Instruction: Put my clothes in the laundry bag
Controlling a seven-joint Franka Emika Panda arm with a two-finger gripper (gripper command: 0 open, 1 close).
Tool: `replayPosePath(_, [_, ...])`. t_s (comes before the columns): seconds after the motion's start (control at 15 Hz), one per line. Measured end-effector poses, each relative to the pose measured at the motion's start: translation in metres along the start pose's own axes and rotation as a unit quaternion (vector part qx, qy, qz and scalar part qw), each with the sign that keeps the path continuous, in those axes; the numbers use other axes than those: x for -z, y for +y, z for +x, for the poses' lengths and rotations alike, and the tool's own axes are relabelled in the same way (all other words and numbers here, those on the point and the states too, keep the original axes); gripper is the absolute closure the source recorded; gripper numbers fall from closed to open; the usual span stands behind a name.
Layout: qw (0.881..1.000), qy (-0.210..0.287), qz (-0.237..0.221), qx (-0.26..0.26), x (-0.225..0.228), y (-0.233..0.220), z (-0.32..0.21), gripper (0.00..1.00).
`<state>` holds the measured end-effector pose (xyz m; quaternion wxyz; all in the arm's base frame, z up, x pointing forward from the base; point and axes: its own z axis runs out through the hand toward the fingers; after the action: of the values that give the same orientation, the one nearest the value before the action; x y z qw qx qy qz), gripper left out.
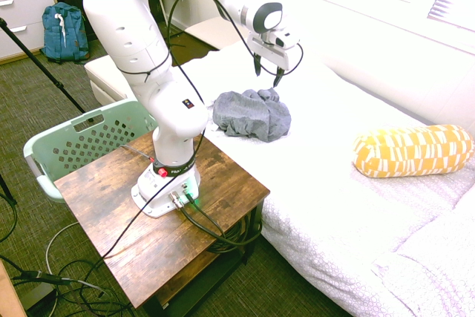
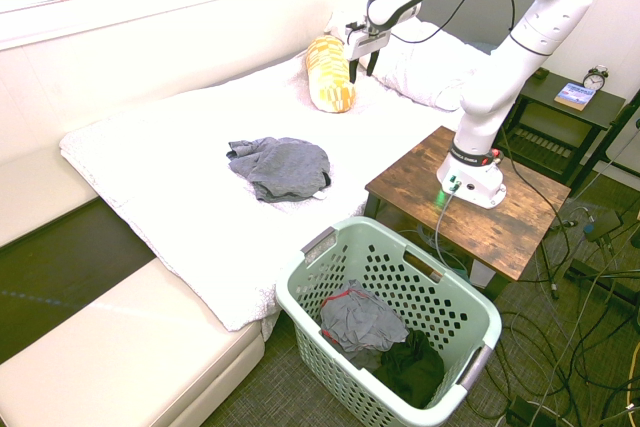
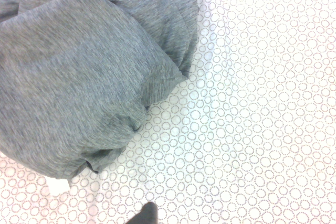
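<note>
While the clothes (image 1: 252, 113) lay in a crumpled grey-blue heap on the white bed (image 1: 334, 206), the step in hand looked to be the reach down for a first grasp. To do it well, I judged the arm should shift sideways until it hung over the thick middle of the bundle, then sink straight down and bite deep into a fold rather than nip a loose edge, since soft fabric of that kind trails and slips; a high lift afterwards would keep dangling cloth from dragging across the wooden counter (image 1: 111, 206) on the way to the laundry bag (image 2: 390, 332). That pale green basket stood on the floor beside the bed and counter, well apart from the bundle, with a few dark garments already lying in it. The pincer (image 1: 267, 73) hung above the heap's far edge, pointing down, its two dark fingers spread wide with nothing between them and touching nothing. From the wrist view the fabric filled one side and the dotted sheet the other, which suggested, though the angle made it hard to be sure, that it sat off-centre over the bundle.
</note>
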<state>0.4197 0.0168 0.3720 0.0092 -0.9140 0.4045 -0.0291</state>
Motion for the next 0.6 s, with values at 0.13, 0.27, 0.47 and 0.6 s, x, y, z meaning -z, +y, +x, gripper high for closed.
replayPosePath(0.13, [1.000, -0.002, -0.002, 0.003, -0.002, 0.000, 0.000, 0.00])
replayPosePath(0.27, [1.000, 0.010, 0.010, 0.010, 0.004, -0.009, 0.000, 0.00])
replayPosePath(0.47, [0.998, 0.027, 0.036, 0.043, 0.009, -0.056, -0.002, 0.00])
replayPosePath(0.6, [0.996, 0.025, 0.046, 0.067, -0.010, -0.097, -0.001, 0.00])
